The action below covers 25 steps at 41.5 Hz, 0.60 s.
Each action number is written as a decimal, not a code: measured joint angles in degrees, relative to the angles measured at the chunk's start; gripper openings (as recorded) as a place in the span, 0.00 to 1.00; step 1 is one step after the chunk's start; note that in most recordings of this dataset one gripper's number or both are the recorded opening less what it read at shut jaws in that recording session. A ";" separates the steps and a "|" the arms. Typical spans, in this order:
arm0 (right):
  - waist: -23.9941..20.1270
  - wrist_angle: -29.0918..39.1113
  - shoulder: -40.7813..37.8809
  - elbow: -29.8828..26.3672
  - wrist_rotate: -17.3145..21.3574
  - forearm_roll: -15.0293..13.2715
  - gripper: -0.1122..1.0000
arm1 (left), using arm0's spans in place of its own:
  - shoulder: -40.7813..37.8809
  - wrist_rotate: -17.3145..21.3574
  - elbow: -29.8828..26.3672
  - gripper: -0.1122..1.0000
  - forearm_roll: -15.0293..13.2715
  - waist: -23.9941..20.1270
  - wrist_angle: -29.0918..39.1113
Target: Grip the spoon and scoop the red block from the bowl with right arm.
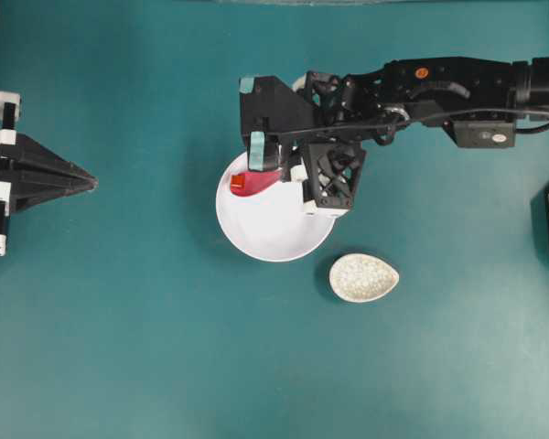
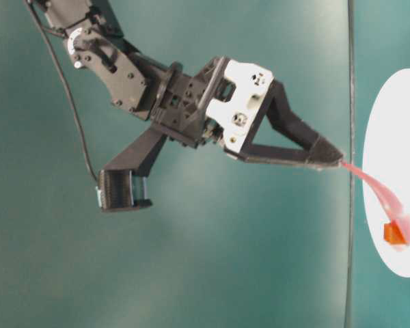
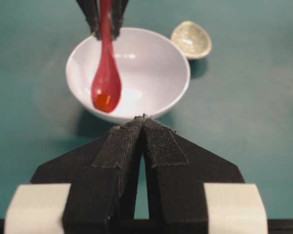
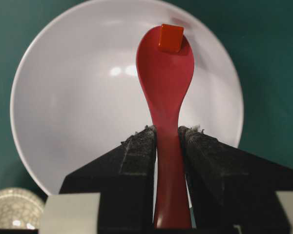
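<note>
Left gripper (image 3: pixel 143 119): nearest the camera in the left wrist view, tips pressed together, holding nothing, parked at the far left of the table (image 1: pixel 119 347).
Right gripper (image 4: pixel 167 130): clamped on the handle of the spoon (image 4: pixel 165 73) — both pads squeeze it.
Spoon: its scoop hangs over the left part of the bowl (image 1: pixel 274 233).
Red block (image 4: pixel 171 38): sits in the scoop, right at the tip.
Bowl: white and round, with no block left on its floor.
Done: spoon gripped, block looks scooped up.
Left to do: probably just lift it clear — and keep the spoon level, since the block sits near the edge.
Speckled dish (image 1: pixel 363 277): near the bowl, to its right, untouched.
</note>
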<state>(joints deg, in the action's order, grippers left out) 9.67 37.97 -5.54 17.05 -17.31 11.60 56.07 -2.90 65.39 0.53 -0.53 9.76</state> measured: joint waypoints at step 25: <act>-2.29 -12.66 6.24 9.40 0.18 0.18 0.32 | 0.09 -0.53 0.00 0.10 -0.09 0.00 0.00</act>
<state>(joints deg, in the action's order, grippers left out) 7.38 25.31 0.70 26.46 -17.14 11.78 56.16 -3.43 65.39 0.44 -0.53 9.76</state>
